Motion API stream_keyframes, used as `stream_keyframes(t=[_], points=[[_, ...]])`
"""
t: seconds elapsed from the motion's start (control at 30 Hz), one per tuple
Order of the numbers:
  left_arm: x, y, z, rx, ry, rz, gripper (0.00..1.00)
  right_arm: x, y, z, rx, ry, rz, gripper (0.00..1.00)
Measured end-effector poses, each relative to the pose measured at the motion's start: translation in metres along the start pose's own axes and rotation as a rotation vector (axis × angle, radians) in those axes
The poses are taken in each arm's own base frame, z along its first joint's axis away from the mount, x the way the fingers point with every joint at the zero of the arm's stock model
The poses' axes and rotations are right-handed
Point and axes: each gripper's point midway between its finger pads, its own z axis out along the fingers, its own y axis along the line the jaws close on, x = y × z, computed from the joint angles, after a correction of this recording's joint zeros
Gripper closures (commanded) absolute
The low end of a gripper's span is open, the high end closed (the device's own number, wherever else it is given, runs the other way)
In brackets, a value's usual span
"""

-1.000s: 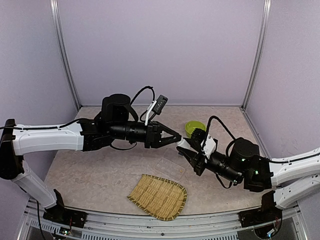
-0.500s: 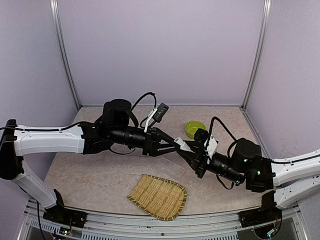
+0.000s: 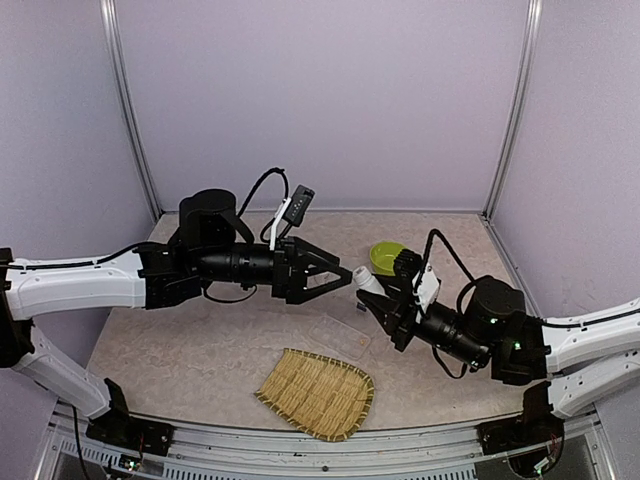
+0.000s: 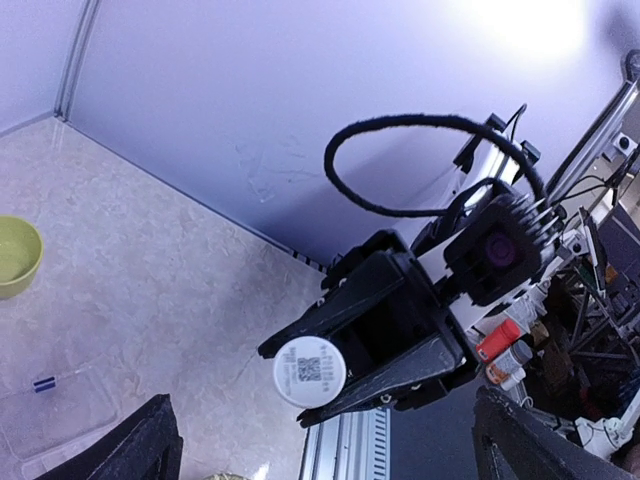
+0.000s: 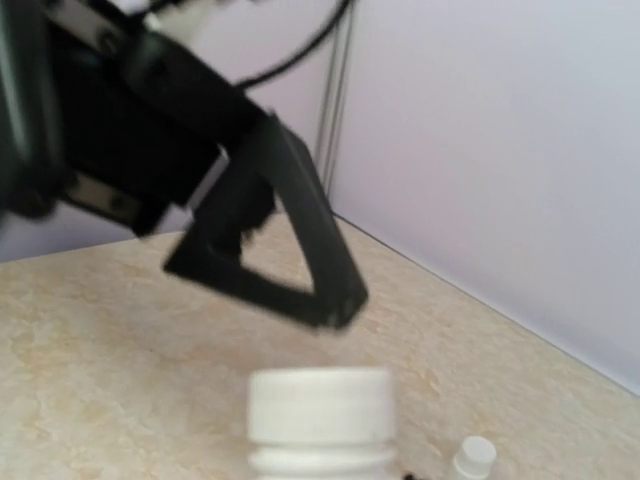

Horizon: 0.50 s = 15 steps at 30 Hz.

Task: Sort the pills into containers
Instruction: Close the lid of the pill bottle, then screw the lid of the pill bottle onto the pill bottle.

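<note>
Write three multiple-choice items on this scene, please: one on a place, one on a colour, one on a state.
1. Where does the bamboo tray lie?
A. nearer the arm bases than the clear organiser box
B. against the back wall
C. on top of an arm

2. Which colour has the bowl?
A. red
B. lime green
C. blue

3. How is the left gripper?
A. shut on the bowl
B. shut on the bamboo tray
C. open

Answers:
1 A: in the top view the tray lies below the box, towards the bases.
2 B: the bowl shows lime green.
3 C: its jaws stand spread with nothing between them, while the right gripper holds the white pill bottle.
</note>
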Motion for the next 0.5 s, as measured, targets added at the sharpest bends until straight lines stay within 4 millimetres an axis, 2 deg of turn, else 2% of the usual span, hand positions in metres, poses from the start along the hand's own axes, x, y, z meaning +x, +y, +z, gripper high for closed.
stream_keyframes(t=[0.27, 0.5], points=[[-0.018, 0.003, -0.004, -0.041, -0.086, -0.030, 0.01, 0.006, 0.002, 0.012, 0.018, 0.022, 0.022, 0.76], [-0.015, 0.000, 0.001, -0.042, -0.087, -0.055, 0.01, -0.001, 0.002, 0.022, 0.038, 0.008, 0.040, 0.75]])
